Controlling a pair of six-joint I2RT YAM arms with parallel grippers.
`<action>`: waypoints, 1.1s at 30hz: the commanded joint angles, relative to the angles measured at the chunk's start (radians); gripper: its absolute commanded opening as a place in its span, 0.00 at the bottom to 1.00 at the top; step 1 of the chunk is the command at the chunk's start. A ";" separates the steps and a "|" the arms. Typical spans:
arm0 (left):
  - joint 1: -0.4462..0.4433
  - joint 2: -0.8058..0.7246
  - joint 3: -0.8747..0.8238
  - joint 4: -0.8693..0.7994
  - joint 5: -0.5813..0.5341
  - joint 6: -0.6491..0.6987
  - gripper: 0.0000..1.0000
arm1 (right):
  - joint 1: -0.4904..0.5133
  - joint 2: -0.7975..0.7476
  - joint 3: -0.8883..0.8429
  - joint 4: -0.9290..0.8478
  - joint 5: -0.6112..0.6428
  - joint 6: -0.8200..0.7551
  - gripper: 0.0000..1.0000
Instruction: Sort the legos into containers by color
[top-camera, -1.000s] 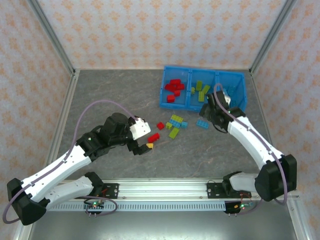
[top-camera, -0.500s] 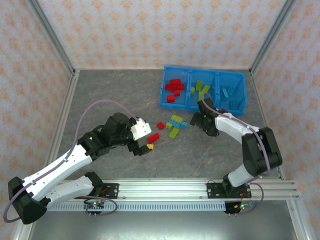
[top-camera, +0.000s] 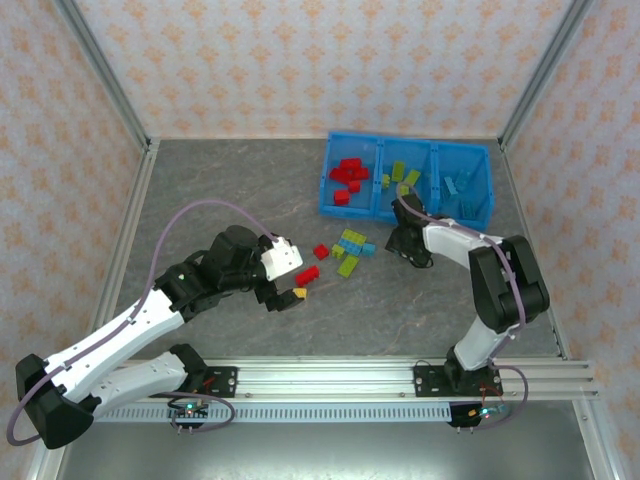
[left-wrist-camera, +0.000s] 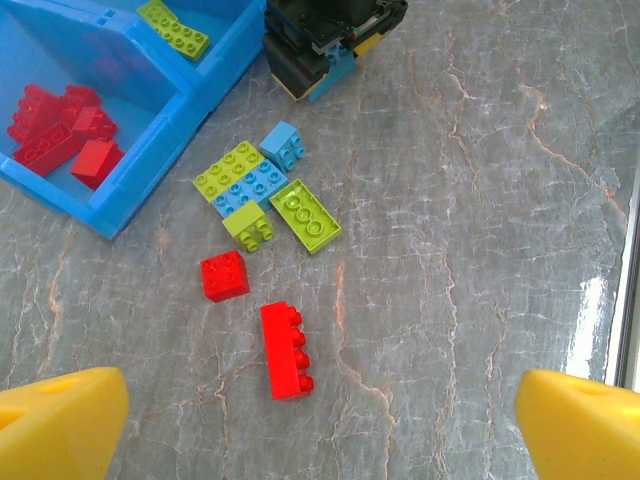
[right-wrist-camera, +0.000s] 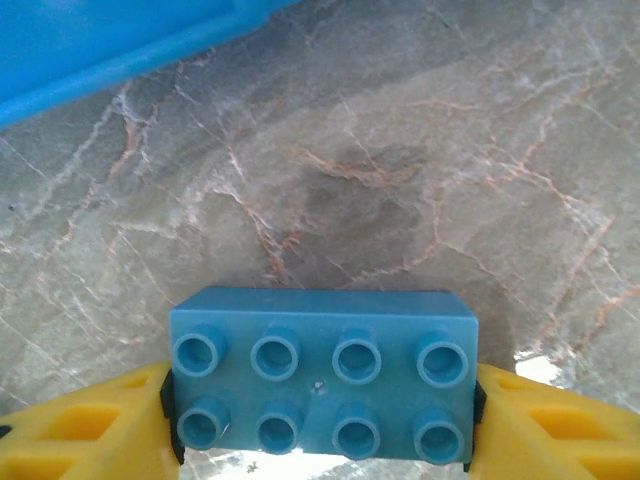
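My right gripper (right-wrist-camera: 320, 412) is shut on a light blue eight-stud lego (right-wrist-camera: 322, 372), with a yellow finger (right-wrist-camera: 80, 440) pressed against each end; the brick sits low over the grey table, just in front of the containers. From above, that gripper (top-camera: 405, 243) is below the bin's middle compartment. My left gripper (left-wrist-camera: 320, 430) is open above a long red lego (left-wrist-camera: 285, 350) lying on its side, with nothing between its fingers. A small red lego (left-wrist-camera: 224, 275) and a cluster of green and blue legos (left-wrist-camera: 262, 190) lie beyond it. The blue bin (top-camera: 350, 210) holds red legos (top-camera: 347, 178), green legos (top-camera: 403, 178) and blue legos (top-camera: 455, 185).
Metal frame posts (top-camera: 135, 130) and patterned walls enclose the table. Open grey tabletop (top-camera: 230, 190) lies left of the bin. The rail with both arm bases (top-camera: 330, 375) runs along the near edge.
My right gripper came down from the bin's front edge to the loose blue lego on the table and closed on it. The left arm has stayed put.
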 joint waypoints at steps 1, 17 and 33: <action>0.006 -0.015 0.021 -0.018 -0.013 0.016 1.00 | 0.009 -0.107 -0.071 -0.062 0.056 0.025 0.62; 0.007 -0.002 0.022 -0.020 -0.015 0.016 1.00 | -0.200 -0.494 0.074 -0.092 0.176 -0.028 0.59; 0.006 -0.019 0.018 -0.014 -0.067 0.004 1.00 | -0.382 0.085 0.647 -0.237 0.073 -0.054 0.81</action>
